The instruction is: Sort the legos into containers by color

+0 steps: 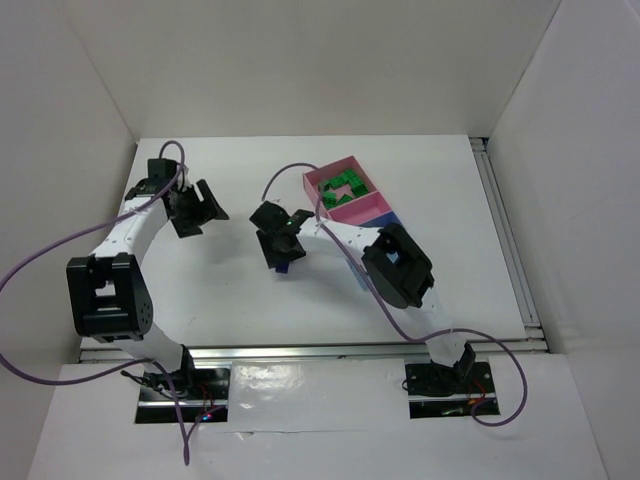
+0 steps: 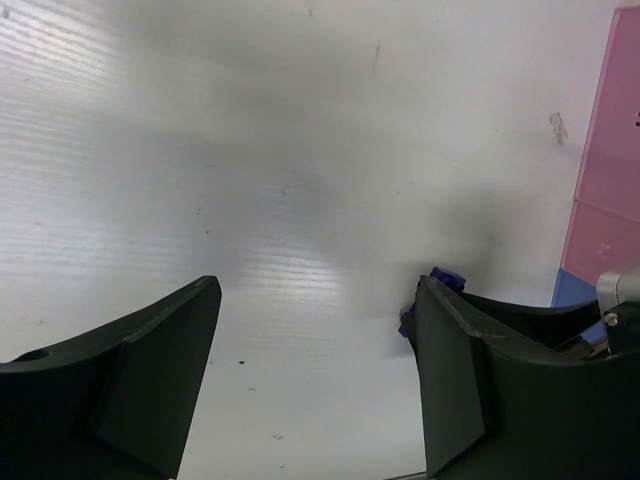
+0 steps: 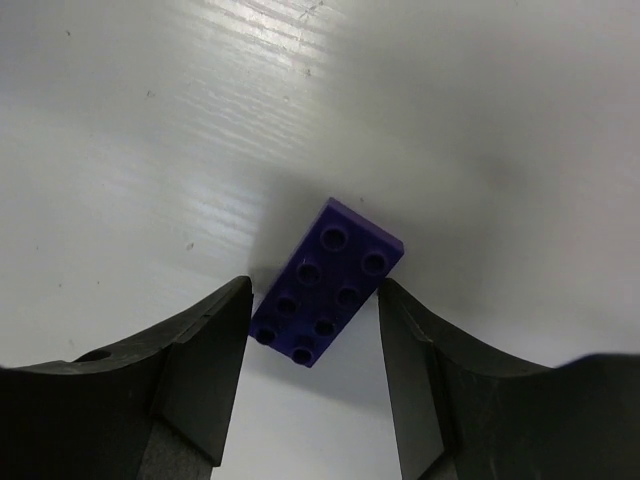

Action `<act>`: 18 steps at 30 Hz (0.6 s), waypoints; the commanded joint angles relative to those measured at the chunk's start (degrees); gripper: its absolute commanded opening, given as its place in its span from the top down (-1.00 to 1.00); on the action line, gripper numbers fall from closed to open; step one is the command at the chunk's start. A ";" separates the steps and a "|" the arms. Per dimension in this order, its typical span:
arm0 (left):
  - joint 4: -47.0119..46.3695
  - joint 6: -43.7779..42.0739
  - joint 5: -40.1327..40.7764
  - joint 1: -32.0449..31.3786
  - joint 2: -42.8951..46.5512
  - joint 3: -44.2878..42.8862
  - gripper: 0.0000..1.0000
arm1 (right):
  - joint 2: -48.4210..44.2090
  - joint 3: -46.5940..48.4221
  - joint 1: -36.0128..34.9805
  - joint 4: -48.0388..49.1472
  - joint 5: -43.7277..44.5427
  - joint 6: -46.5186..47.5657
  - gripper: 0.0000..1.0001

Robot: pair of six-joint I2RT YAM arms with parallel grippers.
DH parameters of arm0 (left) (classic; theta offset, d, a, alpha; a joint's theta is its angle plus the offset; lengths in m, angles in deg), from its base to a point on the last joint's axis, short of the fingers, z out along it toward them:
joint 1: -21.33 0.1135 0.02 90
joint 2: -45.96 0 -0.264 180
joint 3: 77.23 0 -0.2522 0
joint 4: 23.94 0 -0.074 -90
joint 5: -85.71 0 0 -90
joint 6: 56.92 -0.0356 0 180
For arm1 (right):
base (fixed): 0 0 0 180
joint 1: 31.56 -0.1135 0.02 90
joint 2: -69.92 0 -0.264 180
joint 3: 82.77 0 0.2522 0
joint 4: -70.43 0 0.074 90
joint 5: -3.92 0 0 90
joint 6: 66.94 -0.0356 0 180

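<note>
Legos, then: one dark purple flat plastic brick (image 3: 325, 285), with eight studs in two rows of four, lies flat on the white table (image 1: 450, 180), turned at a slant between the two fingers of my right gripper (image 3: 312, 290). My fingers there stand close on either side of it. One touches the brick's near corner, while a thin strip of table shows between the other and the brick's long edge, so I am around it but not clamped on it. The rest of the legos I can see are bright green plastic bricks (image 1: 343, 187), heaped in a cluster too tight for me to count one by one. All of them sit in the far pink compartment (image 1: 330, 166) of the row of joined shallow open boxes. I make out three compartments of that row: this pink one, a second pink one (image 1: 362, 208) next to it, and a blue one (image 1: 388, 218) after that. My right arm covers part of what lies beyond. My left gripper (image 2: 318, 290) hangs well to the left of the purple brick, its two fingers spread wide over bare table with nothing between them.
</note>
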State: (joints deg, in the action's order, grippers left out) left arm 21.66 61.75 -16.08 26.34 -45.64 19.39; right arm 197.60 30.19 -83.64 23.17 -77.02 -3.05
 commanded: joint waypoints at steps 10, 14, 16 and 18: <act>-0.72 1.66 -1.74 1.05 2.56 1.60 -0.64 | 5.49 7.41 -1.71 -9.22 12.30 0.62 0.27; -1.24 1.66 -2.27 1.05 2.56 1.60 -0.64 | 1.45 4.62 -1.71 -7.20 12.30 1.15 0.43; -1.25 1.66 -2.27 1.05 2.56 1.60 -0.64 | -0.84 3.11 -1.71 -5.79 11.77 1.76 0.45; -1.25 1.66 -2.27 1.05 2.56 1.60 -0.64 | -4.53 1.01 -1.11 -4.13 12.64 1.76 0.45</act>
State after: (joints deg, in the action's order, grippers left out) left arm 21.33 62.27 -17.24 27.35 -45.05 20.78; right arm 199.37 33.56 -85.19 18.95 -66.90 -2.13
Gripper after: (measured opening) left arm 0.819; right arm 0.430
